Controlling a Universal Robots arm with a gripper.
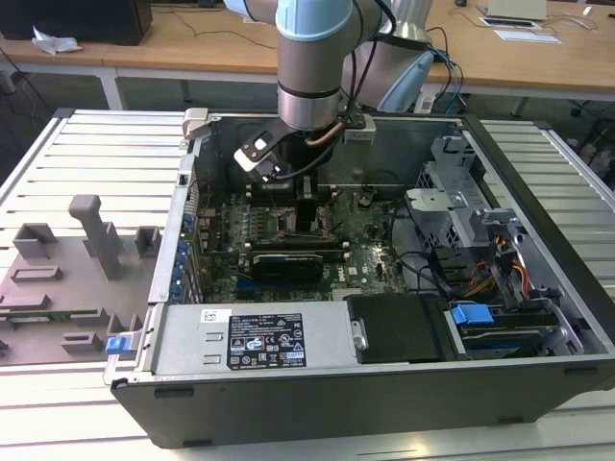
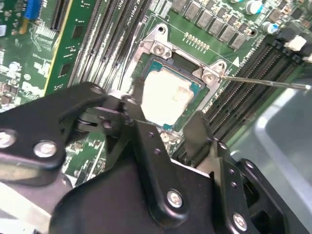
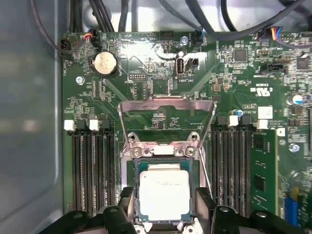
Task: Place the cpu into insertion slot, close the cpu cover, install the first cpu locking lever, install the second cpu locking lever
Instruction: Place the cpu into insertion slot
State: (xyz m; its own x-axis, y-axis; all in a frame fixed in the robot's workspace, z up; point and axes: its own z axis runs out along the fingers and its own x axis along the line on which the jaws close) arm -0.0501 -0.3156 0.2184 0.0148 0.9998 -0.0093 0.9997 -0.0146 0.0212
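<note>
**Scene.** An open dark grey metal computer case [image 1: 317,394] lies on a ribbed aluminium worktop [image 1: 86,144]. Grey plastic fixtures [image 1: 91,230] stand on the worktop at the exterior view's left, outside the case. The arm reaches down into the case over the middle of the green mainboard [image 3: 243,87].

**Gripper.** The black gripper [image 1: 306,216] [image 2: 164,109] [image 3: 165,204] is lowered over the socket area. Its jaws stand apart, one on each of two opposite edges of the chip. They stand just clear of the chip.

**Task parts.**
- The cpu [image 3: 163,192] [image 2: 165,95], a flat square chip with a pale silver-grey metal top on a green base, lies level inside the insertion slot [image 3: 194,170], a dark square socket with a metal rim.
- The cpu cover [image 3: 165,101], a thin silver-grey metal frame plate, is raised off the socket on its hinge. The board shows through its square window.
- A thin bright metal lever rod [image 2: 265,82] projects from one socket corner, above the long black memory slots [image 3: 92,170] that flank the socket.
</note>
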